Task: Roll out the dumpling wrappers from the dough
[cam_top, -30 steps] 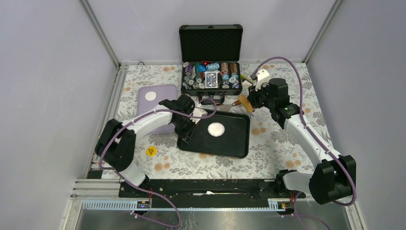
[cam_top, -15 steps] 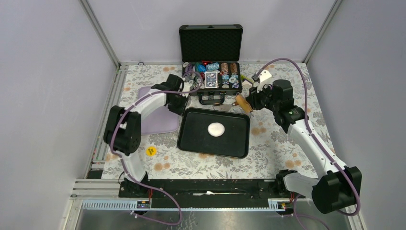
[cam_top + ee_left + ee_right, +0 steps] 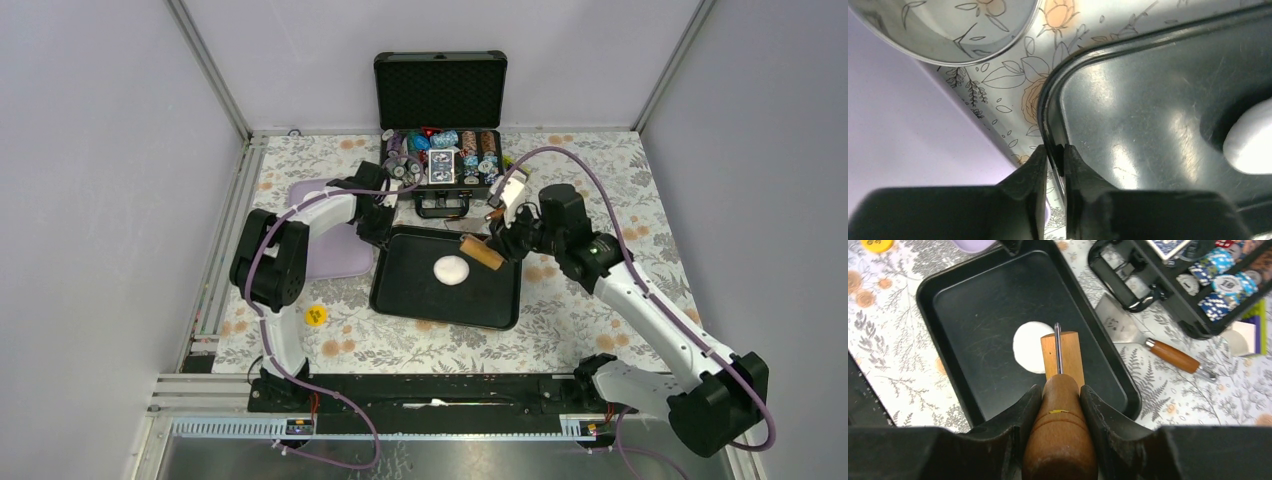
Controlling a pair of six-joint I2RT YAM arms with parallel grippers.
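The right gripper [image 3: 1060, 396], angled down mid-frame, is clasping the roller [image 3: 1063, 357] by the dough [image 3: 1029, 346]; the left gripper [image 3: 1054, 152] is pinching the tray [image 3: 1128, 90] at its upper-left rim.

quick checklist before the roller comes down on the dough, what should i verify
1. Right fingers clamped on the wooden-handled pastry roller: ok.
2. Left fingers pinching the corner rim of the black metal baking tray, to steady it: ok.
3. Round white dough pat lies flat on the tray floor, away from the rim: ok.
4. Roller head lined up with the dough: only partly; in the right wrist view it overlaps the pat's right edge, not its middle.
5. Gap between roller and dough: cannot tell.
6. Wooden-handled steel spatula lies outside the tray, out of the rolling path: ok.
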